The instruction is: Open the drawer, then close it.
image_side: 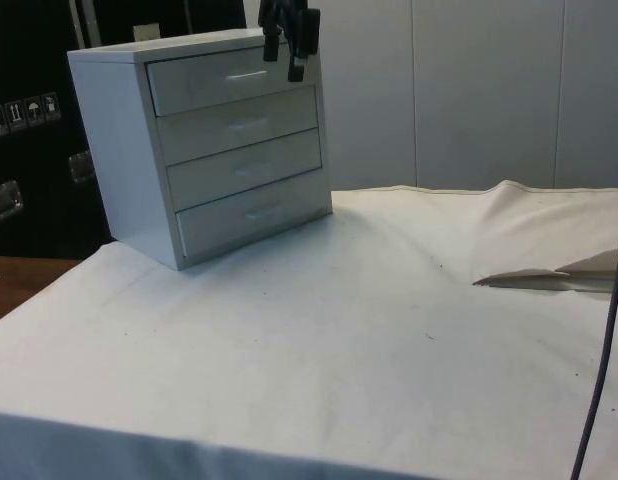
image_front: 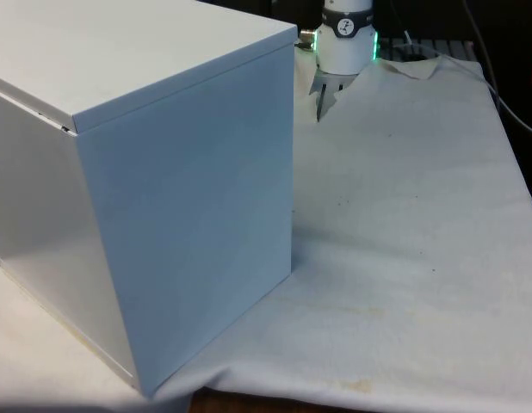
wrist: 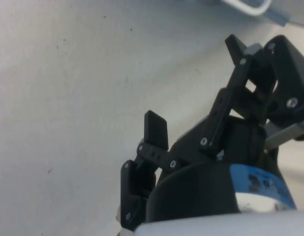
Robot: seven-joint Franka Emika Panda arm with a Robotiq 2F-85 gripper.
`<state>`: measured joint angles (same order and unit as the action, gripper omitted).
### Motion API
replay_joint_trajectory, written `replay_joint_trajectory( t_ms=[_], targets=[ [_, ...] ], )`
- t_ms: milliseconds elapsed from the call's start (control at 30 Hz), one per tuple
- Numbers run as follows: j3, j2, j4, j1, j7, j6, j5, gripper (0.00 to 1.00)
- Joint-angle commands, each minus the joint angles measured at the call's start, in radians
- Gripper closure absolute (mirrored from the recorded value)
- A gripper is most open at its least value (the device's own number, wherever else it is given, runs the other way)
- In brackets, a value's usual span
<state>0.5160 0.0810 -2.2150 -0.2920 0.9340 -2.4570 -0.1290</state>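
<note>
Nothing of the task done yet, judging by the white chest of drawers [image_side: 204, 140] standing at the far corner of the cloth-covered table [image_side: 319, 340] with all four drawers flush and shut. Top drawer [image_side: 229, 80] nearest the work, its handle [image_side: 246, 75] untouched. Black gripper [image_side: 292, 38] hanging just in front of that drawer's upper edge, fingers [wrist: 156, 130] spread apart and empty; both opening and closing left to do.
</note>
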Motion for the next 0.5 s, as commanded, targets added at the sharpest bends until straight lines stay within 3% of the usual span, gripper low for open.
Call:
replay_joint_trajectory(
  t_ms=[0, 67, 300, 333, 367, 467],
  targets=[
    [0.0, 0.0, -0.004, 0.002, -0.001, -0.02, -0.016, 0.0],
    [0.0, 0.0, -0.002, 0.0, 0.007, -0.009, -0.002, 0.0],
    [-0.008, -0.006, -0.008, 0.003, -0.016, -0.053, -0.076, 0.0],
    [-0.006, -0.001, -0.008, -0.001, -0.001, -0.037, -0.05, 0.0],
    [-0.009, -0.006, -0.008, 0.003, -0.019, -0.055, -0.084, 0.0],
    [-0.011, -0.005, -0.009, 0.002, -0.026, -0.061, -0.105, 0.0]
  ],
)
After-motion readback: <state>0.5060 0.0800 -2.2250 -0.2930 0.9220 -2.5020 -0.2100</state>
